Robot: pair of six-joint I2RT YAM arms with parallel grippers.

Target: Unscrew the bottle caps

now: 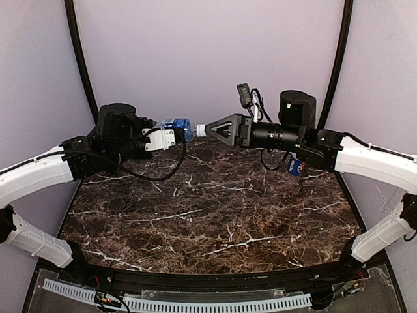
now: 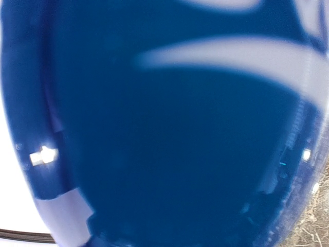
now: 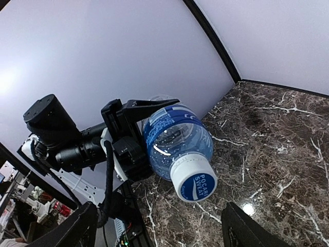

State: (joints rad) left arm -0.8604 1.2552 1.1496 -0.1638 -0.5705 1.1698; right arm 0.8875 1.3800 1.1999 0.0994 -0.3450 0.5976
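My left gripper [image 1: 171, 135] is shut on the blue-label bottle [image 1: 178, 125] and holds it lying level above the far part of the table, its white cap [image 1: 201, 130] pointing right. The label [image 2: 164, 144] fills the left wrist view and hides the fingers there. In the right wrist view the bottle [image 3: 172, 136] and its cap [image 3: 194, 180] face the camera, held by the left gripper [image 3: 128, 139]. My right gripper [image 3: 158, 218] is open, its fingers wide apart and just short of the cap; it shows in the top view [image 1: 218, 129] too. The Pepsi-label bottle [image 1: 296, 166] stands behind the right arm. The unlabelled bottle is out of view.
The dark marble table [image 1: 208, 222] runs between the arms. Pale walls with black corner posts [image 1: 81, 59] close in the back and sides. A perforated white strip [image 1: 195, 301] lies along the near edge.
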